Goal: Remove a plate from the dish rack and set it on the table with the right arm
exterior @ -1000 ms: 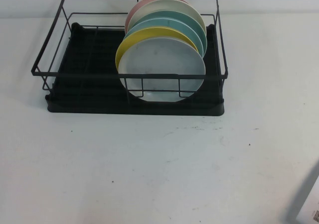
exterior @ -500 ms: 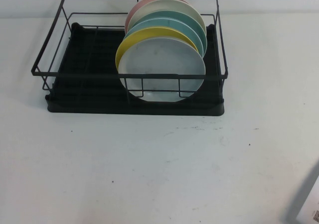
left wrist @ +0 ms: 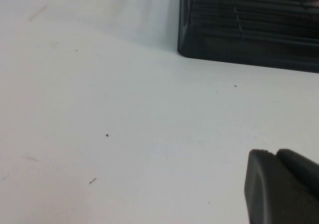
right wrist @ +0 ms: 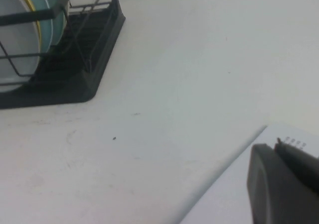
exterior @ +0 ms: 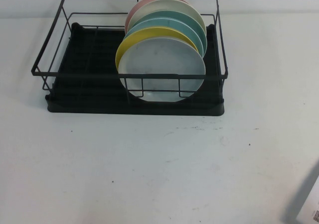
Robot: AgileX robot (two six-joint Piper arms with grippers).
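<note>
The pale grey-blue plate (exterior: 162,67) stands upright at the front of a row of plates in the right half of the black wire dish rack (exterior: 75,74), at the back of the white table (exterior: 149,169). It also shows in the right wrist view (right wrist: 15,40). Neither arm shows in the high view. My right gripper (right wrist: 275,145) is shut and empty, low over the table's near right, well short of the rack (right wrist: 84,50). My left gripper (left wrist: 275,153) is shut and empty over the table, apart from the rack's corner (left wrist: 239,30).
Behind the grey-blue plate stand a yellow plate (exterior: 144,35), teal plates (exterior: 174,21), a white plate (exterior: 164,7) and a pink plate (exterior: 144,2). The rack's left half holds nothing. A white panel (exterior: 309,204) lies at the table's near right corner, under my right gripper.
</note>
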